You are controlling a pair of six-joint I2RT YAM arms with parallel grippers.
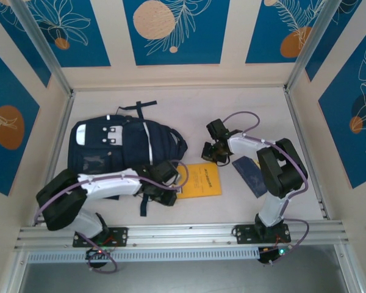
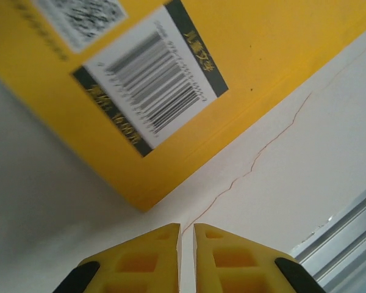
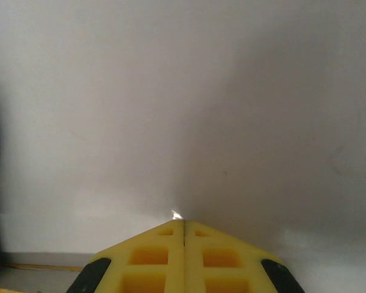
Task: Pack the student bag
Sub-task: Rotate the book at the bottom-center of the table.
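The student bag point(image 1: 119, 146), dark navy with white patches, lies flat at the left of the table. A yellow book point(image 1: 201, 180) lies just right of it. Its barcode face point(image 2: 152, 79) is up in the left wrist view. My left gripper point(image 1: 174, 186) hovers low at the book's near left corner. The yellow fingertips point(image 2: 186, 227) are almost together over bare table, a thin slit between them and nothing in it. My right gripper point(image 1: 207, 152) sits just beyond the book's far edge. It is shut point(image 3: 183, 222) on nothing above the bare white table.
A small flat navy booklet point(image 1: 250, 174) lies right of the yellow book, under the right arm's forearm. The aluminium rail point(image 1: 183, 235) runs along the near edge, and its middle stretch is close to the left gripper. Frame posts stand at both sides.
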